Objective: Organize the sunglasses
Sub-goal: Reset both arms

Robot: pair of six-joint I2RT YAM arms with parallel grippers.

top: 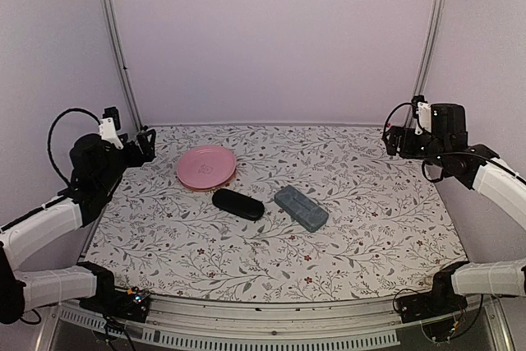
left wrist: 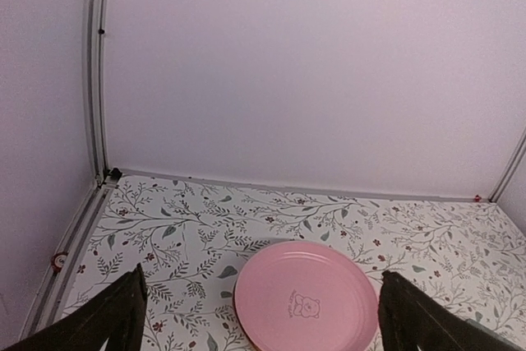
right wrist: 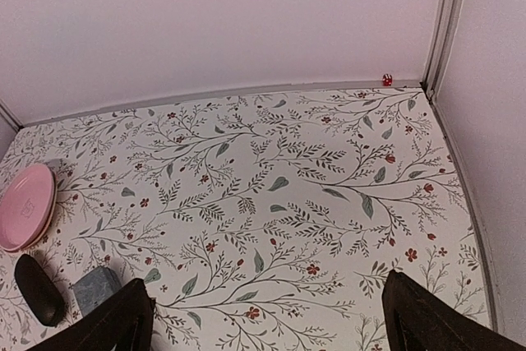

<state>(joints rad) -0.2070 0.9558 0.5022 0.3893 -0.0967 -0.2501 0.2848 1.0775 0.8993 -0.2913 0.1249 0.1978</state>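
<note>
**Inspector:** Status of the left gripper (top: 145, 147)?

**Recorder:** It is raised above the left edge of the table (top: 370, 228). The jaws are spread wide and there is nothing between them. In its wrist view the fingers (left wrist: 115, 322) sit at the 2 bottom corners, with the plate (top: 205, 167) on the table beyond them.

**Inspector:** And the right gripper (top: 394, 141)?

**Recorder:** Same condition. It is raised above the right edge, jaws spread wide, holding nothing. Its wrist view looks down on floral cloth, with the plate and both cases at the left.

**Inspector:** Items on the table?

**Recorder:** 3 items. The pink plate lies flat toward the far left and has a small printed figure (left wrist: 304, 306) at its centre. The black case (top: 238, 204) lies just beside the plate's near right edge; I cannot tell whether they touch. The grey case (top: 301, 208) lies to the right of the black case, close to it with a gap between them. Both cases look shut and lie at much the same slant, near the middle of the table and well apart from both grippers.

**Inspector:** Location of the sunglasses?

**Recorder:** I cannot tell. They show in none of the 3 views, and I cannot see what the cases contain.
</note>
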